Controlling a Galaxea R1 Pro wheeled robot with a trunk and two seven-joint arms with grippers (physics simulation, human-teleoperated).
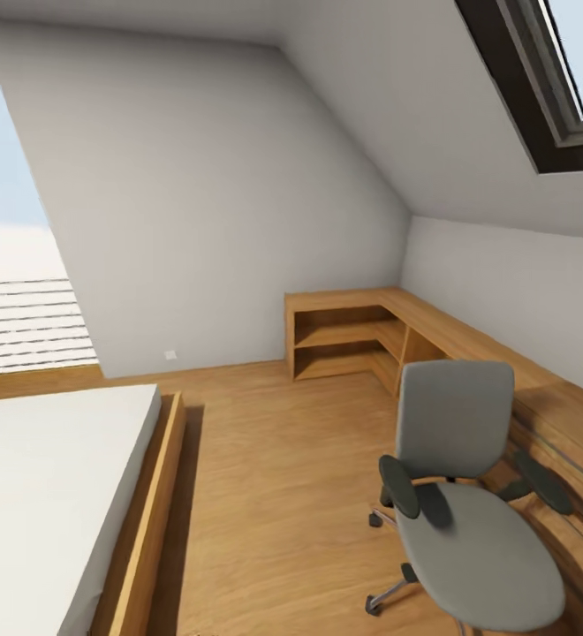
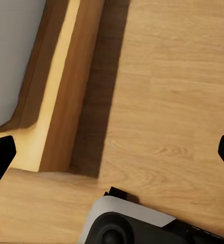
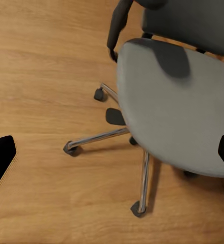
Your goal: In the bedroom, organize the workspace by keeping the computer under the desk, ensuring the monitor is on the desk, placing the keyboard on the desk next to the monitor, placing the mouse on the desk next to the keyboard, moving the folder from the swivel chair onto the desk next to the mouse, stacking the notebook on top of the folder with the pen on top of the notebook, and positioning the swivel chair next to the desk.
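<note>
Swivel chair (image 1: 468,521) beside cabinets (image 1: 371,340) | floor (image 1: 274,495) open | both grippers spread, holding nothing

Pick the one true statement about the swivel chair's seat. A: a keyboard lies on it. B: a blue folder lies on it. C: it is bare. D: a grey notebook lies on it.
C: the grey seat of the swivel chair shows nothing lying on it in the head view, and the right wrist view shows the same bare seat.
</note>
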